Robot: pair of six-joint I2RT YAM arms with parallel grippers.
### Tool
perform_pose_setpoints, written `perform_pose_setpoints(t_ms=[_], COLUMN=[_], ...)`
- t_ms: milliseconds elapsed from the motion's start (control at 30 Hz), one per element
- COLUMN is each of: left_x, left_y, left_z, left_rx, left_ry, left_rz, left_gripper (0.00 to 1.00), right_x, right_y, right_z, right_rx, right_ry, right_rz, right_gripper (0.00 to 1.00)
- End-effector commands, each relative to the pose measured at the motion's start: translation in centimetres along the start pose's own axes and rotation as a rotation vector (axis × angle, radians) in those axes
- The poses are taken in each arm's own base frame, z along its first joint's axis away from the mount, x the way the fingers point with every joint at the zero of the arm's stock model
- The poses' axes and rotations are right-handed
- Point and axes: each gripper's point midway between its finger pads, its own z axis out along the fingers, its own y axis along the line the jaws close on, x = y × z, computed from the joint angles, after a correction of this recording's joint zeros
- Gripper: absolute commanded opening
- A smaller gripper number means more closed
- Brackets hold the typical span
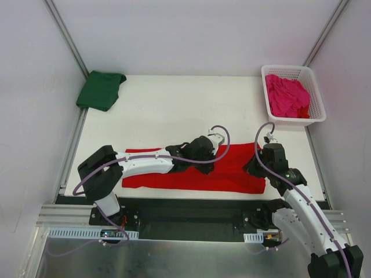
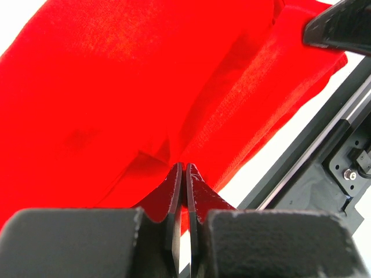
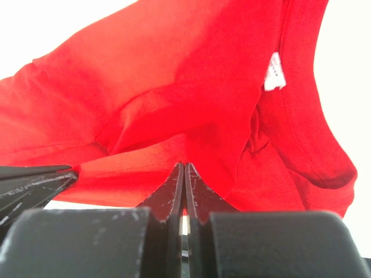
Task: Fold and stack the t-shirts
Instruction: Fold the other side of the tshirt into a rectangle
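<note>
The red t-shirt (image 1: 174, 179) lies as a long band along the table's near edge. My left gripper (image 1: 208, 168) sits over its middle, jaws shut and pinching a fold of the red cloth (image 2: 116, 87). My right gripper (image 1: 253, 168) is at the shirt's right end, also shut on red cloth (image 3: 174, 69) near the collar and its white label (image 3: 275, 72). The dark green t-shirt (image 1: 101, 90) lies folded at the far left corner. The magenta pink t-shirt (image 1: 287, 95) lies crumpled in the basket.
The white lattice basket (image 1: 317, 110) stands at the far right corner of the white table (image 1: 174, 110). Metal frame rails run along the table's left, right and near edges. In the left wrist view the right gripper's black finger (image 2: 336, 29) shows at upper right.
</note>
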Motion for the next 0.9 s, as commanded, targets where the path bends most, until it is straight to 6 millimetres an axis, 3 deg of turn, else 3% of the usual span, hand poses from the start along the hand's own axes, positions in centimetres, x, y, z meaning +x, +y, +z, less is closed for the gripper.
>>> perform_pose_setpoints(t_ms=[0,433,867], left_x=[-1.1,-2.0,-3.2], left_y=[0.4,1.2,4.1], left_z=[0.1,1.0,0.5], left_rx=[-0.009,-0.045,-0.085], left_ry=[-0.014,-0.027,-0.045], left_rz=[0.024,0.049,0.072], left_gripper=[0.00,0.00,0.00], right_x=[-2.7,-3.4,-3.6], right_y=[0.2,-0.5,-1.0], right_z=[-0.9,-0.9,-0.7], right_rx=[0.039,0.086,0.110], right_ry=[-0.093,-0.115,-0.125], right_rz=[-0.023,-0.035,-0.041], right_gripper=[0.02,0.02,0.02])
